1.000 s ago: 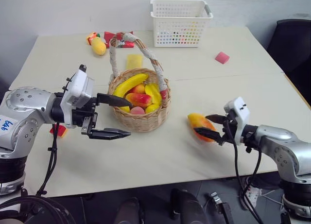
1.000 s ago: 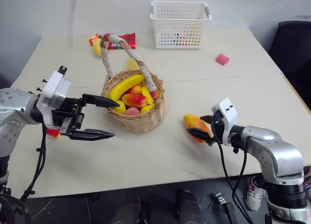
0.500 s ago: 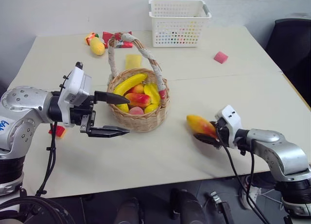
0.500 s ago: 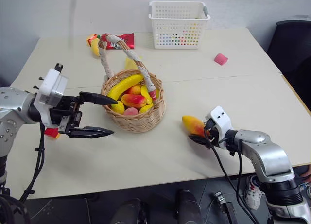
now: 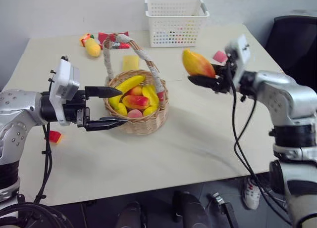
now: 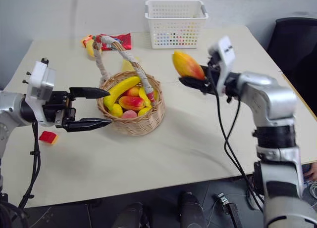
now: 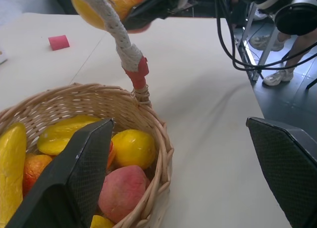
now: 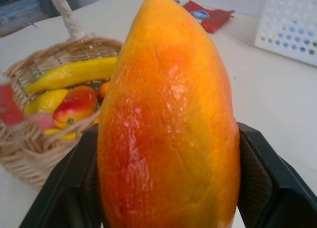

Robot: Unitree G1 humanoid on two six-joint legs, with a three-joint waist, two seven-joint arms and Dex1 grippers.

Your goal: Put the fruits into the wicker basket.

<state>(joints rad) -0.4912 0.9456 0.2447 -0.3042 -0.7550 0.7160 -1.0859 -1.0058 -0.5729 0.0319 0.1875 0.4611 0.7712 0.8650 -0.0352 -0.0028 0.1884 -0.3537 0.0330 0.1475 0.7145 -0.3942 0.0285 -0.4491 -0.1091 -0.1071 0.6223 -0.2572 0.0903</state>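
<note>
Wicker basket (image 5: 136, 116) on table (image 5: 198, 139): holds a banana (image 5: 130, 83), a red-blushed mango (image 5: 134, 101), and other yellow and pink fruits. White plastic basket (image 5: 176, 20) at the far edge. Right gripper (image 5: 205, 79), clamped on a mango fruit (image 5: 197, 63), has risen off the table since a second ago; the fruit's long axis now tilts up-left, beside the basket. Left gripper (image 5: 106, 108) spread wide at the basket's left rim.

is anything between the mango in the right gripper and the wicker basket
Yes, partly. The right gripper holds the mango in the air beside the wicker basket. The basket's tall arched handle spans the opening on the far side, so the mango should go in beside it. The left gripper hovers open at the left rim.
</note>
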